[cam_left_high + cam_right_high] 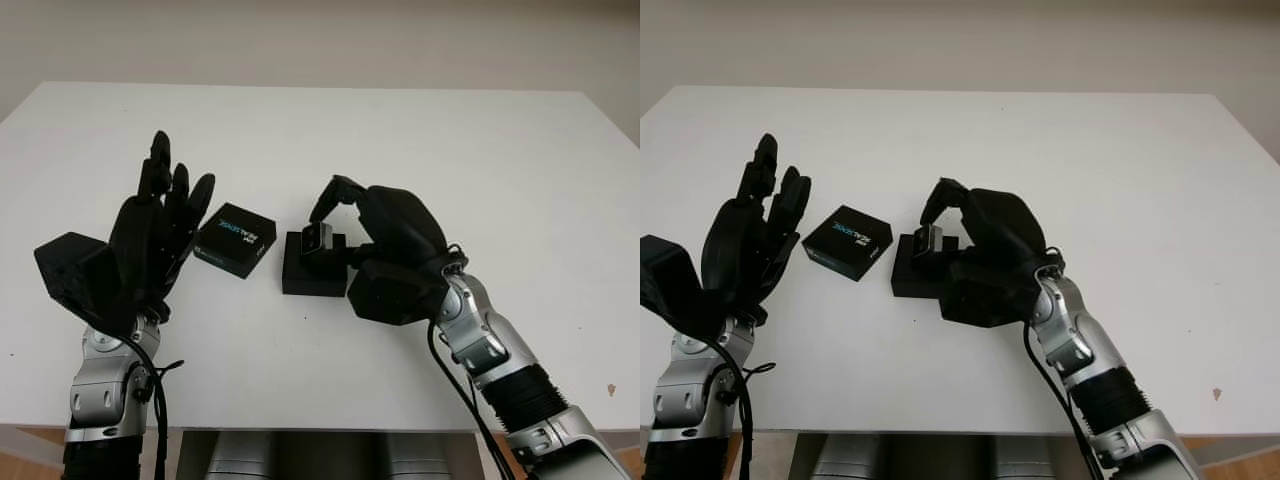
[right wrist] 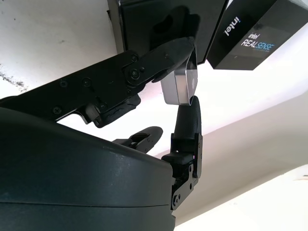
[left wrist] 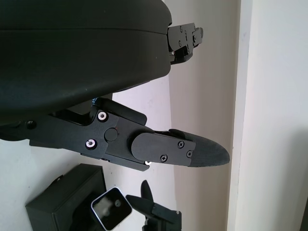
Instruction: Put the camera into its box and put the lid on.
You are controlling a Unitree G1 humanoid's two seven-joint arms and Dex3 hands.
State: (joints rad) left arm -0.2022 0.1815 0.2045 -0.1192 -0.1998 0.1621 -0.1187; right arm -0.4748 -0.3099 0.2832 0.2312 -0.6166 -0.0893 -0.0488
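1. Fingers (image 2: 159, 60) of the right hand (image 1: 385, 250) are closed around the small silver camera (image 1: 318, 238), which is pinched between a finger above and another below.
2. Held this way, the camera is kept just over the open black box (image 1: 313, 268), at its upper edge; whether it touches the box cannot be told.
3. At the middle of the white table (image 1: 450, 150) the box is seen, with the right palm above and to the right of it.
4. Just left of the box, the black lid (image 1: 235, 239) printed "RealSense" is laid flat on the table, slightly turned and apart from the box.
5. Left of the lid, the left hand (image 1: 150, 235) is raised upright and open, with nothing held, its fingertips close to the lid's left corner.
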